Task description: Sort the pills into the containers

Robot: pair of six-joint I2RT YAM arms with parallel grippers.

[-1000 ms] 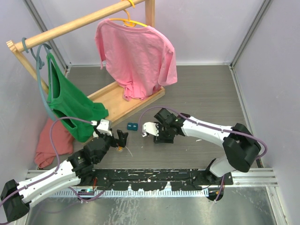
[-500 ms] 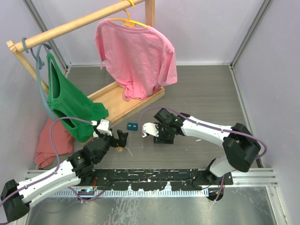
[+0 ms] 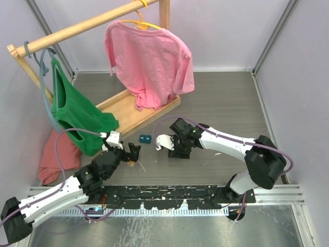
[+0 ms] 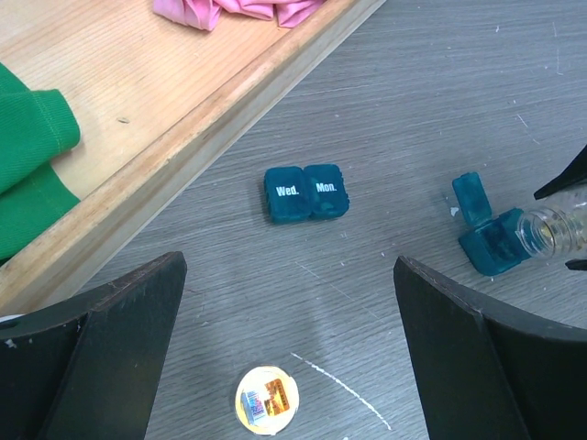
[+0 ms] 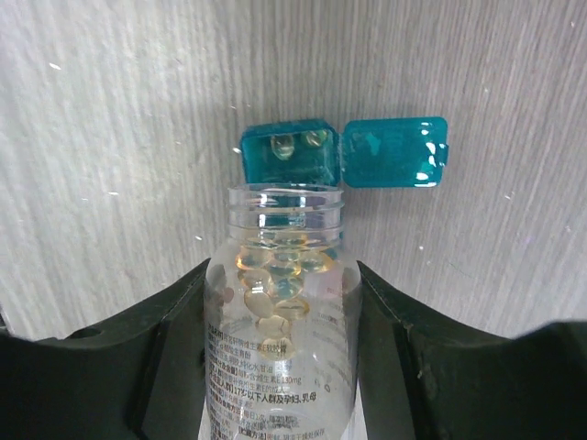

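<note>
A closed teal container [image 4: 307, 192] marked "Wed." and "Mon." lies on the grey table; it also shows in the top view [image 3: 144, 138]. A second teal container [image 5: 287, 154] lies with its lid [image 5: 394, 151] flipped open, and two yellow pills show inside it. It also shows in the left wrist view [image 4: 491, 240]. My right gripper [image 5: 282, 284] is shut on a clear pill bottle [image 5: 280, 312] holding several yellow pills, tipped with its open mouth right at the open container. My left gripper [image 4: 289, 367] is open and empty above a round bottle cap [image 4: 267, 401].
A wooden clothes rack base [image 4: 138, 101] lies left of the containers, with a green shirt [image 3: 77, 113] and a pink shirt [image 3: 149, 62] hanging from its rail. A reddish cloth [image 3: 54, 154] lies at the left wall.
</note>
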